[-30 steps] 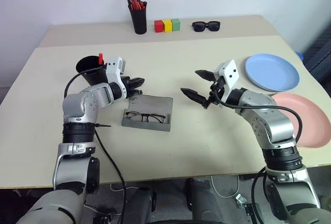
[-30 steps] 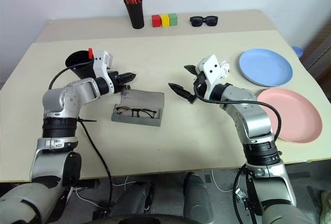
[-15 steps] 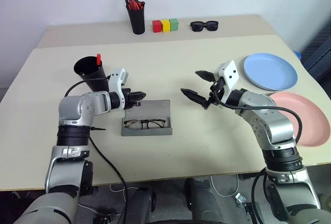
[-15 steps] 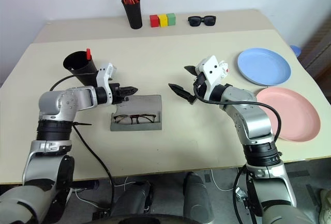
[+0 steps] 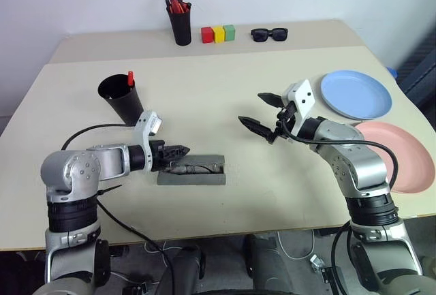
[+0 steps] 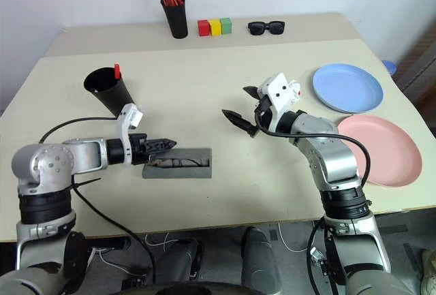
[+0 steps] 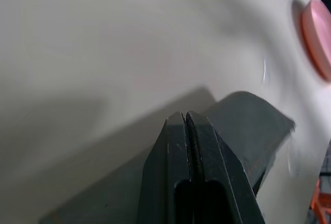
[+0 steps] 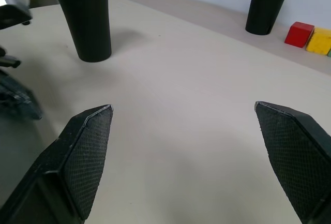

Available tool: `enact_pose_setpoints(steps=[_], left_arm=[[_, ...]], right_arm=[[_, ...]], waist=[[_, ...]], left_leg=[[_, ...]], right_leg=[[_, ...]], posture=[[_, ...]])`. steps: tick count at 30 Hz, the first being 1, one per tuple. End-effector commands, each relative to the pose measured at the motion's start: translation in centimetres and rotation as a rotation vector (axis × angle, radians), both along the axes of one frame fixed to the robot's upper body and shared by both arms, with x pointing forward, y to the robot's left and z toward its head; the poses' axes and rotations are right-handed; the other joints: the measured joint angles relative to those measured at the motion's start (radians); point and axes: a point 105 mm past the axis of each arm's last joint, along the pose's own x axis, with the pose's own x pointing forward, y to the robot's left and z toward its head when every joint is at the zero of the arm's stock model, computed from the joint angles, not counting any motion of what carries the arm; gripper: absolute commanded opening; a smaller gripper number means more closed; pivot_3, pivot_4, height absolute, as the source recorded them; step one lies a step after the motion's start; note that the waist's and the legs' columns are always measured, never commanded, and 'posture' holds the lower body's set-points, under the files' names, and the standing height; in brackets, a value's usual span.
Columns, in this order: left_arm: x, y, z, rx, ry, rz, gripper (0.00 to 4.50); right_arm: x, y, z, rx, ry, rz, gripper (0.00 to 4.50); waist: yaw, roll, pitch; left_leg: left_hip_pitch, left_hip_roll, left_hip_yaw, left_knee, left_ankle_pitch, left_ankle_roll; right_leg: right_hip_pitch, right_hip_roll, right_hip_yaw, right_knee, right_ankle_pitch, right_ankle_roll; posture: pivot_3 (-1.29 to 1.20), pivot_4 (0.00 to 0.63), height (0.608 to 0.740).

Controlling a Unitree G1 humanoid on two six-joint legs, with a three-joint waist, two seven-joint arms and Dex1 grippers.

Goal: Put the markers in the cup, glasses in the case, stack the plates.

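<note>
The grey case (image 5: 193,172) lies left of the table's middle with its lid almost down. A dark strip of the glasses (image 5: 195,167) shows in the narrow gap. My left gripper (image 5: 180,150) is shut with nothing between its fingers (image 7: 186,131), and its tips rest at the case's far top edge. The black cup (image 5: 120,97) stands behind it, a red-capped marker (image 5: 129,77) sticking out. My right gripper (image 5: 253,108) hangs open above the table's middle, holding nothing. The light blue plate (image 5: 356,94) and the pink plate (image 5: 403,156) lie side by side at the right.
At the back stand a black pen holder (image 5: 181,19) with orange-tipped pens, three coloured blocks (image 5: 219,33) and black sunglasses (image 5: 270,34). A seam (image 5: 204,53) runs across the table behind the cup.
My left gripper has drawn back toward me and sunk. The case's lid went from wide open to almost down over the glasses, and the case turned a little. The right arm kept still.
</note>
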Motion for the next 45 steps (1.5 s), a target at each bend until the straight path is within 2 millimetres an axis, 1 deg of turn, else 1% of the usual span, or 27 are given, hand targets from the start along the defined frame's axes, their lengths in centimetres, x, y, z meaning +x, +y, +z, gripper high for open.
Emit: enact_pose_setpoints(steps=[1, 7, 12, 16, 17, 19, 20, 21, 22, 23, 24, 25, 26, 29, 30, 32, 34, 35, 37, 39, 41, 44, 45], left_arm=[[-0.3, 0.7, 0.6, 0.045, -0.057, 0.035, 0.02], [-1.1, 0.9, 0.4, 0.143, -0.139, 0.037, 0.02], [-1.8, 1.2, 0.8, 0.159, -0.162, 0.045, 0.02], [-2.4, 1.4, 0.3, 0.173, -0.158, 0.044, 0.02], [-2.3, 1.2, 0.8, 0.158, -0.192, 0.039, 0.02], [-1.0, 0.6, 3.0, 0.101, -0.338, 0.070, 0.02], [-0.5, 0.5, 3.8, 0.078, -0.385, 0.090, 0.02], [0.1, 0.2, 5.7, 0.011, -0.458, 0.102, 0.02], [0.5, -0.1, 6.9, -0.036, -0.503, 0.106, 0.02], [0.3, -0.7, 8.2, -0.068, -0.557, 0.054, 0.26], [0.3, -1.0, 8.9, -0.078, -0.589, 0.022, 0.56], [0.3, -1.3, 9.6, -0.091, -0.622, -0.008, 0.90], [0.4, -1.5, 10.1, -0.092, -0.652, -0.030, 1.33], [0.3, -1.8, 10.4, -0.076, -0.704, -0.126, 2.98], [0.4, -1.8, 10.4, -0.077, -0.717, -0.152, 3.43], [0.1, -2.0, 10.1, -0.066, -0.741, -0.231, 4.47], [0.1, -1.9, 9.9, -0.064, -0.764, -0.277, 4.47], [0.1, -1.8, 9.7, -0.080, -0.758, -0.305, 4.47], [0.1, -1.2, 9.1, -0.143, -0.735, -0.343, 4.47], [-0.5, -1.0, 8.4, -0.170, -0.739, -0.415, 4.47], [-0.6, -1.0, 8.0, -0.145, -0.780, -0.456, 4.47], [-1.3, -1.2, 8.1, -0.216, -0.760, -0.515, 4.47], [-1.4, -1.2, 8.1, -0.216, -0.782, -0.533, 4.47]], right_arm=[[-0.3, 0.1, 1.3, 0.007, -0.055, 0.010, 4.50], [-0.3, 0.2, 1.2, 0.004, -0.055, 0.013, 4.50], [-0.2, 0.3, 1.2, 0.002, -0.056, 0.019, 4.50], [-0.1, 0.4, 1.2, 0.002, -0.057, 0.021, 4.50], [0.0, 0.4, 1.2, 0.002, -0.059, 0.022, 4.50], [0.2, 0.2, 1.3, 0.007, -0.064, 0.009, 4.50], [0.3, 0.1, 1.3, 0.010, -0.066, 0.003, 4.50], [0.5, -0.2, 1.6, 0.019, -0.071, -0.007, 4.50], [0.6, -0.3, 1.7, 0.025, -0.075, -0.013, 4.50], [0.8, -0.9, 2.0, 0.031, -0.084, -0.038, 4.50], [1.0, -1.4, 2.3, 0.037, -0.091, -0.061, 4.50], [1.2, -2.2, 2.5, 0.037, -0.095, -0.087, 4.50], [1.3, -2.8, 2.5, 0.031, -0.098, -0.111, 4.50], [1.1, -5.5, 2.6, -0.008, -0.104, -0.194, 4.50], [1.0, -6.4, 2.6, -0.020, -0.095, -0.224, 4.50], [0.4, -8.2, 2.3, -0.073, -0.062, -0.277, 4.50], [-0.3, -9.6, 1.8, -0.119, -0.036, -0.312, 4.50], [-1.0, -10.5, 1.4, -0.146, -0.011, -0.329, 4.50], [-2.3, -12.3, 0.3, -0.199, 0.060, -0.374, 4.50], [-3.4, -14.3, -1.1, -0.256, 0.140, -0.432, 4.50], [-4.3, -15.7, -1.5, -0.267, 0.170, -0.493, 4.50], [-5.2, -17.8, -2.2, -0.292, 0.224, -0.595, 4.50], [-5.5, -18.5, -2.5, -0.302, 0.240, -0.626, 4.50]], waist=[[0.001, 0.000, 0.000], [0.000, 0.000, 0.000], [0.003, 0.000, 0.000], [0.003, 0.000, 0.000], [0.003, 0.000, 0.000], [0.004, 0.000, 0.000], [0.006, 0.000, 0.000], [0.009, 0.000, 0.000], [0.011, -0.001, 0.000], [0.010, -0.001, 0.000], [0.007, -0.001, 0.000], [0.006, -0.001, 0.000], [0.005, 0.000, 0.000], [0.003, 0.000, 0.000], [0.004, 0.000, 0.000], [0.005, 0.000, 0.000], [0.006, 0.000, 0.000], [0.007, 0.000, 0.000], [0.008, 0.000, 0.000], [0.007, 0.000, 0.000], [0.006, 0.000, 0.000], [0.005, 0.000, 0.000], [0.005, 0.000, 0.000]], left_leg=[[0.000, 0.000, 0.000, 0.000, 0.000, 0.000], [0.000, 0.000, 0.000, 0.000, 0.000, 0.000], [0.000, 0.000, 0.000, 0.000, -0.001, 0.002], [0.000, 0.000, 0.000, 0.000, -0.001, 0.002], [0.000, 0.000, 0.000, 0.000, -0.001, 0.002], [0.000, 0.000, 0.000, 0.000, -0.001, 0.002], [0.000, 0.000, 0.000, 0.000, -0.001, 0.002], [0.000, 0.000, 0.000, 0.000, -0.001, 0.001], [-0.001, 0.000, 0.000, 0.001, -0.001, 0.001], [-0.001, 0.000, 0.000, 0.001, 0.000, 0.000], [-0.001, 0.000, 0.000, 0.001, 0.000, 0.000], [-0.001, 0.000, 0.000, 0.001, 0.000, 0.000], [0.000, 0.000, 0.000, 0.000, 0.000, 0.000], [0.000, 0.000, 0.002, 0.000, 0.000, 0.000], [0.000, 0.000, 0.002, -0.001, 0.000, 0.000], [-0.001, 0.000, 0.002, 0.000, 0.000, 0.000], [-0.001, 0.000, 0.002, -0.001, -0.001, 0.002], [-0.001, 0.000, 0.002, -0.001, -0.003, 0.006], [-0.001, 0.000, 0.002, 0.000, -0.004, 0.007], [-0.001, 0.000, 0.002, 0.000, -0.004, 0.007], [-0.001, 0.000, 0.003, 0.000, -0.004, 0.007], [0.000, 0.001, 0.004, 0.000, -0.004, 0.007], [0.000, 0.001, 0.004, 0.001, -0.004, 0.007]], right_leg=[[0.000, 0.000, 0.000, 0.000, 0.000, 0.000], [0.000, 0.000, 0.000, 0.000, 0.000, 0.000], [0.000, 0.000, 0.000, 0.000, 0.000, 0.000], [0.000, 0.000, 0.000, 0.000, 0.000, 0.000], [0.000, 0.000, 0.000, 0.000, 0.000, 0.000], [0.000, 0.000, 0.000, 0.000, 0.000, 0.000], [0.000, 0.000, 0.000, 0.000, 0.000, 0.000], [0.000, 0.000, 0.000, 0.000, 0.000, 0.000], [0.001, 0.000, 0.000, -0.001, 0.000, 0.000], [0.001, 0.000, 0.000, -0.001, 0.000, 0.000], [0.001, 0.000, 0.000, -0.001, 0.000, -0.001], [0.001, 0.000, 0.000, -0.001, 0.000, -0.001], [0.001, 0.000, 0.000, -0.001, 0.000, -0.001], [0.000, 0.000, 0.000, -0.001, 0.000, -0.001], [0.000, 0.000, 0.000, -0.002, 0.000, -0.001], [0.000, 0.000, 0.000, -0.002, 0.000, -0.001], [0.000, 0.000, 0.000, -0.002, 0.000, -0.001], [0.000, 0.000, 0.000, -0.002, 0.000, -0.001], [0.001, 0.000, 0.000, -0.003, 0.000, -0.001], [0.001, 0.000, 0.000, -0.003, 0.000, -0.001], [0.001, 0.000, 0.000, -0.003, 0.000, -0.001], [0.001, 0.000, 0.001, -0.003, 0.000, -0.001], [0.001, 0.000, 0.001, -0.002, 0.000, -0.001]], posture=[[0.00, 0.150, 0.740], [0.00, 0.150, 0.740], [0.00, 0.150, 0.740], [0.00, 0.150, 0.740], [0.00, 0.150, 0.740], [0.00, 0.150, 0.740], [0.00, 0.150, 0.740], [0.00, 0.150, 0.740], [0.00, 0.150, 0.740], [0.00, 0.150, 0.740], [0.00, 0.150, 0.740], [0.00, 0.150, 0.740], [0.00, 0.150, 0.740], [0.00, 0.150, 0.740], [0.00, 0.150, 0.740], [0.00, 0.150, 0.740], [0.00, 0.150, 0.740], [0.00, 0.150, 0.740], [0.00, 0.150, 0.740], [0.00, 0.150, 0.740], [0.00, 0.150, 0.740], [0.00, 0.150, 0.740], [0.00, 0.150, 0.740]])
